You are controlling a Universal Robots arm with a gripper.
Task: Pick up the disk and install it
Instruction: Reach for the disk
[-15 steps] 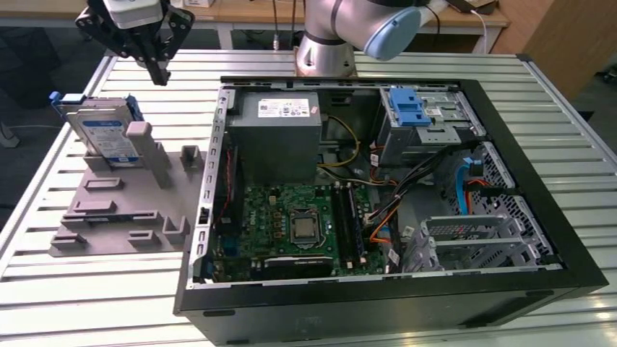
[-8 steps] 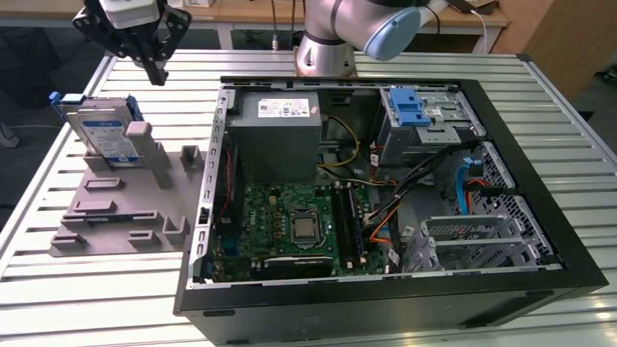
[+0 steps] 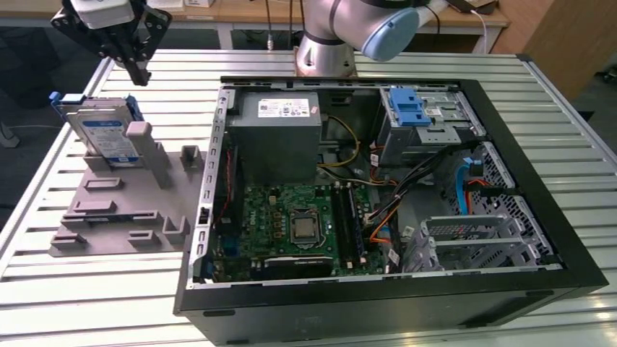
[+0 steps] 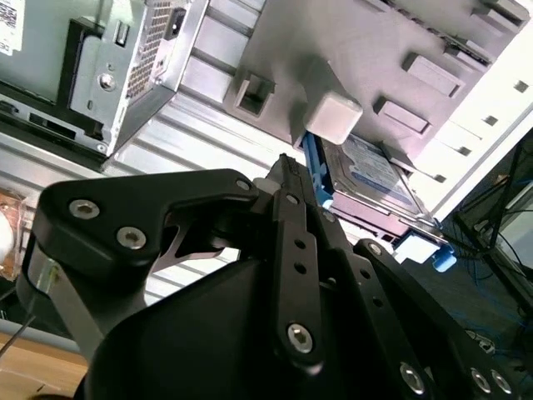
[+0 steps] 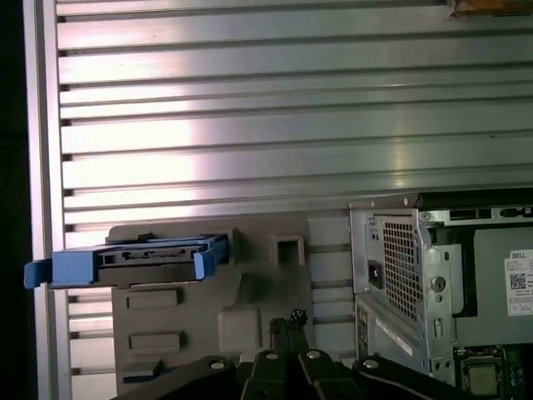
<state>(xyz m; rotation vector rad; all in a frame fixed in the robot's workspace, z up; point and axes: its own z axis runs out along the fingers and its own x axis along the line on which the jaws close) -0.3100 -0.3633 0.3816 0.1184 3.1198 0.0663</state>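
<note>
Blue-framed disk (image 3: pixel 104 134) stands on edge in its grey holder (image 3: pixel 115 217) while the end effector (image 3: pixel 138 74), closed and empty, hangs above it. Pick-up has not begun; a grasp would need it opened across the frame.

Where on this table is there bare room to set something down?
Bare slats lie on the table nearer the camera than the grey fixture plate, and past the computer case at the exterior view's right. Crowded: the plate's holders, where the disk stands near the pincer, and the case's inside.
</note>
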